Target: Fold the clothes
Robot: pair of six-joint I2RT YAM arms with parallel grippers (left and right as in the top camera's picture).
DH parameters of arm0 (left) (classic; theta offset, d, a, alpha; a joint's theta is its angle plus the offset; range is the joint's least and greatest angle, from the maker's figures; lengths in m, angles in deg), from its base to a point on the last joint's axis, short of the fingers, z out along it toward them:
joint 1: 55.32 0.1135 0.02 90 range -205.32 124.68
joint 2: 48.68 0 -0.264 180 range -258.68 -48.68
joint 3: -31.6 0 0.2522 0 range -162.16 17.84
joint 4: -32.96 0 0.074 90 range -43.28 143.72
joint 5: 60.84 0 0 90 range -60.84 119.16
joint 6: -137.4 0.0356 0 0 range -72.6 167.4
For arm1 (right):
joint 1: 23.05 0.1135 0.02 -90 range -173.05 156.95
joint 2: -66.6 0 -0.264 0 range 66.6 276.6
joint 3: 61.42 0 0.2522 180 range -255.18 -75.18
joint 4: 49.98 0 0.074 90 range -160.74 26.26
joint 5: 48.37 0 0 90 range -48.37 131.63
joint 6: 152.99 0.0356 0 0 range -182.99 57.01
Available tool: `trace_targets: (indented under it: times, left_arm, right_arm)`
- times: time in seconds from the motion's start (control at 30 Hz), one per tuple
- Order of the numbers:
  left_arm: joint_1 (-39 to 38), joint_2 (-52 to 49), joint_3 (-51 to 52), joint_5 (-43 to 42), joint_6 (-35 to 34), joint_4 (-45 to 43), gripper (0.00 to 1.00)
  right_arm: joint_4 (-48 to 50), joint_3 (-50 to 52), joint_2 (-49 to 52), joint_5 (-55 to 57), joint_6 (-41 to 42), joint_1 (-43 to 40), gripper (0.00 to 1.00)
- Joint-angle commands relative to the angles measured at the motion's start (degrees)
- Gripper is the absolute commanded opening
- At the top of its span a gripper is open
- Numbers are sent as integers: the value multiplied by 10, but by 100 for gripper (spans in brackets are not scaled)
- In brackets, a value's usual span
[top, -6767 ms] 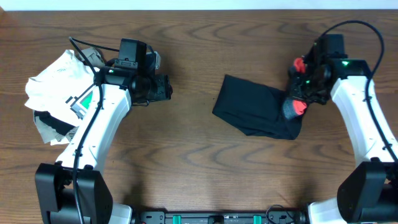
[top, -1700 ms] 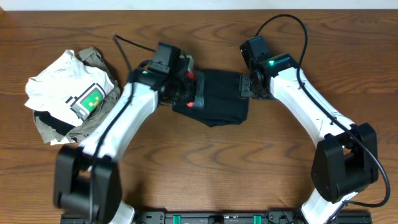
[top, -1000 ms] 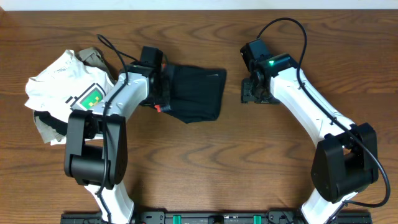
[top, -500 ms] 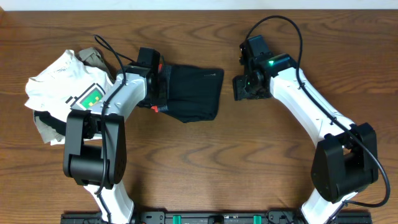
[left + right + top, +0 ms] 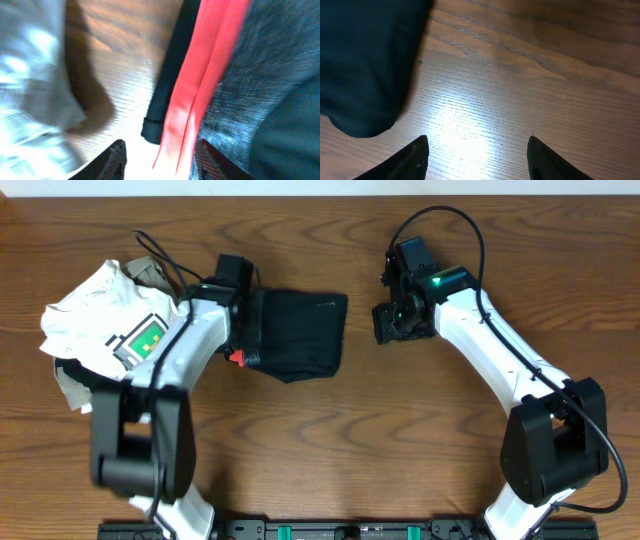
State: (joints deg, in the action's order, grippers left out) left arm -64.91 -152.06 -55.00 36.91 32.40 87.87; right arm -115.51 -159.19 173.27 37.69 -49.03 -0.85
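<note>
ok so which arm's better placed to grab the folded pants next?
Left, probably. The left gripper sits at the waistband end of the pants, jaws open either side of the coral trim. The right gripper is open over bare table, beside the fabric, not on it.

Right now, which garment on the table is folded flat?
The black pants in the middle; the white T-shirt and khaki garment lie crumpled in a heap at left.

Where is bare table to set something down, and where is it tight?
The widest bare wood is the front strip below the folded pants, between the two arms. A narrower gap lies between the pants and the right gripper. Crowded: the left, where the white T-shirt pile sits near the left gripper.
</note>
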Motion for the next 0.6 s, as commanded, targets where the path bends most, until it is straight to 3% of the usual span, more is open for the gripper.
trace_targets:
  times: [0.0,0.07,0.2,0.3,0.57]
  left_arm:
    - [2,75,-12,17,-9,-16,50]
    - [2,100,-12,3,-21,-37,51]
    - [1,111,-12,-101,-3,-90,50]
    - [1,86,-12,-134,22,-116,43]
    - [2,-38,-12,-163,87,-153,43]
  right_arm:
    - [-1,10,-2,10,-9,-2,61]
    - [-1,14,-2,12,-9,-2,61]
    - [-1,25,-2,11,-9,-2,60]
    - [-4,28,-2,11,-7,-2,58]
    - [-15,28,-2,11,-7,-2,58]
